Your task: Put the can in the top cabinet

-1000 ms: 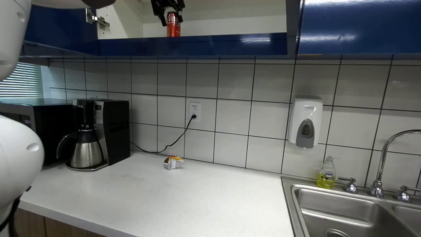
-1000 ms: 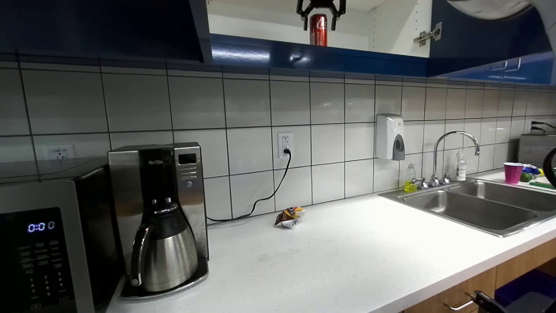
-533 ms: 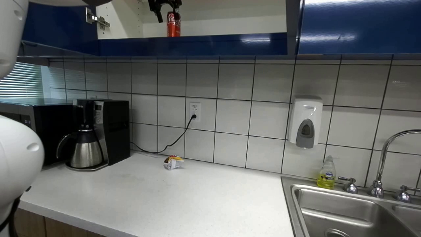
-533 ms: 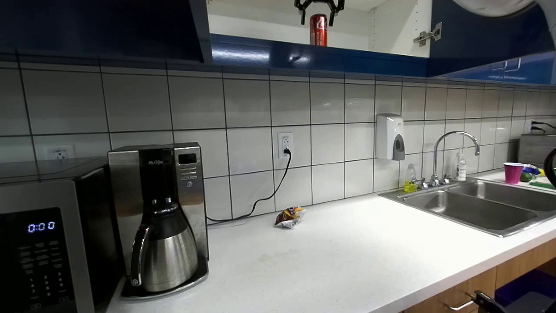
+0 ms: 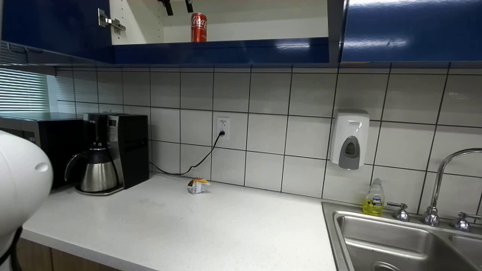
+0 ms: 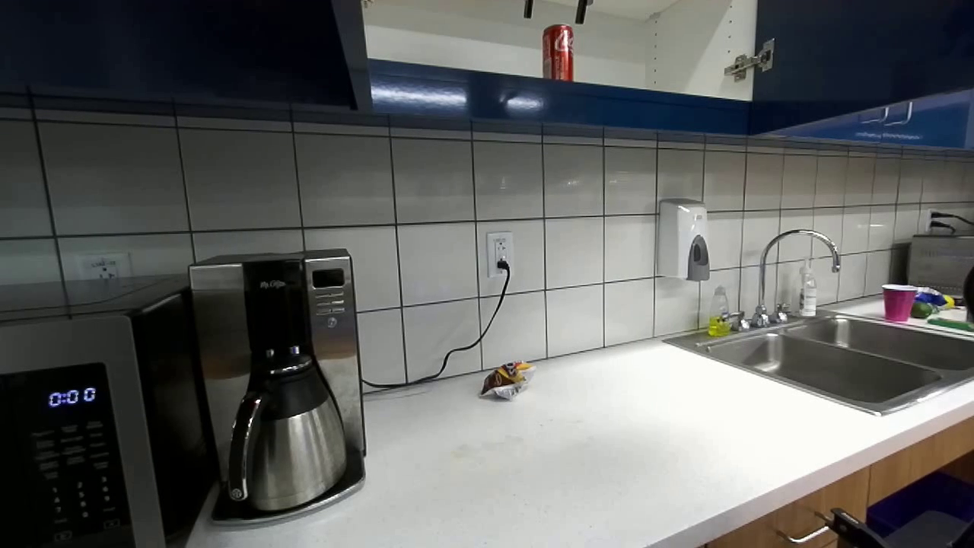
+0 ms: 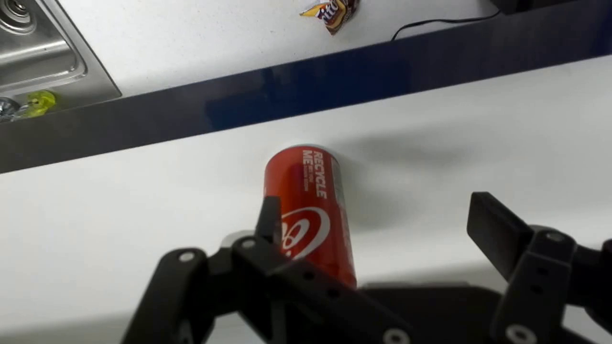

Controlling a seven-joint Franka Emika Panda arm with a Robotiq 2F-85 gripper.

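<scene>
The Coca-Cola can stands upright inside the top cabinet. The gripper, jaws spread, grasps nothing; in the wrist view the can appears at 9 o'clock of the gap. Expect slick, dentable metal, weight undetermined; grasp mid-body. Legible: "RECYCLE ME"; snack bag, partial "ito".

White-lettered red can; dark-blue cabinet, pale inside; black fingers.

The black hand hangs up high there, its two fingers pointing down and standing well apart; only their ends show at the top of both exterior views; a smooth white bulge of the arm fills the edge of an exterior view.
</scene>
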